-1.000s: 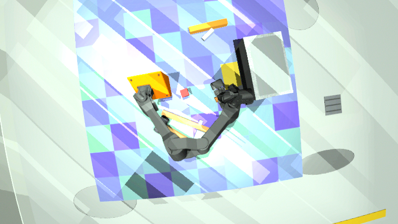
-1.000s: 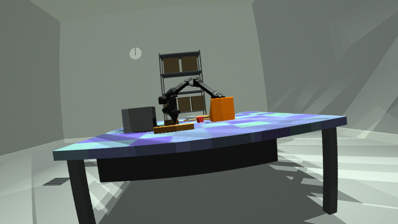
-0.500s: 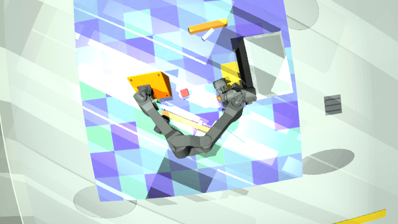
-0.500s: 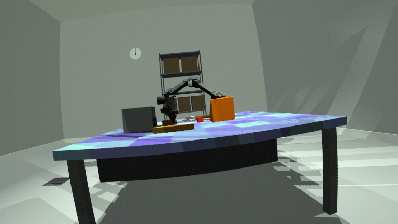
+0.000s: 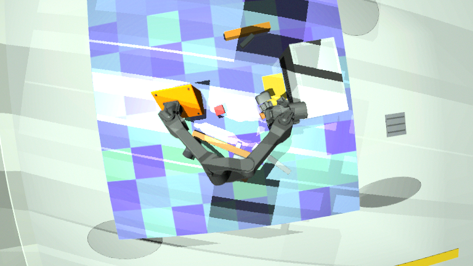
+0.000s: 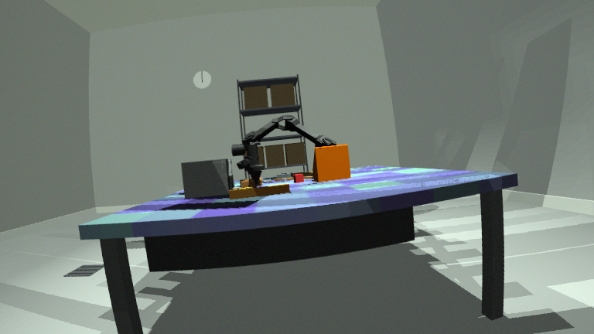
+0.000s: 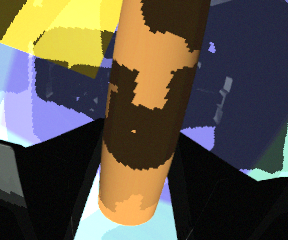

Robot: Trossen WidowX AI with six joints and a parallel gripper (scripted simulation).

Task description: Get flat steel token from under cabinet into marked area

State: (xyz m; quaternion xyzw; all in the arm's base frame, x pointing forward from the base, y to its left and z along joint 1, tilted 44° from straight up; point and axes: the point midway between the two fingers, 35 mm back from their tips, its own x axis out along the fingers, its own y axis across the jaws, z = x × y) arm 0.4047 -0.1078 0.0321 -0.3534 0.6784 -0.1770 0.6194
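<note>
My gripper (image 5: 264,109) (image 6: 255,176) (image 7: 137,132) is shut on an orange round rod (image 7: 151,87), which points down and forward from the fingers. The gripper hangs low over the table, right in front of the grey cabinet (image 5: 315,74) (image 6: 205,178). It is at the near edge of the yellow marked area (image 5: 273,82) (image 7: 71,0). In the wrist view the rod's far end points down between the dark fingers at the pale table. The steel token does not show in any view.
An orange block (image 5: 181,98) (image 6: 331,161) stands at the arm's base. A small red cube (image 5: 219,109) (image 6: 298,177) lies between it and the gripper. An orange bar (image 5: 246,30) (image 6: 259,190) and a small grey strip (image 5: 248,40) lie left of the cabinet. A long wooden stick (image 5: 219,143) lies under the arm.
</note>
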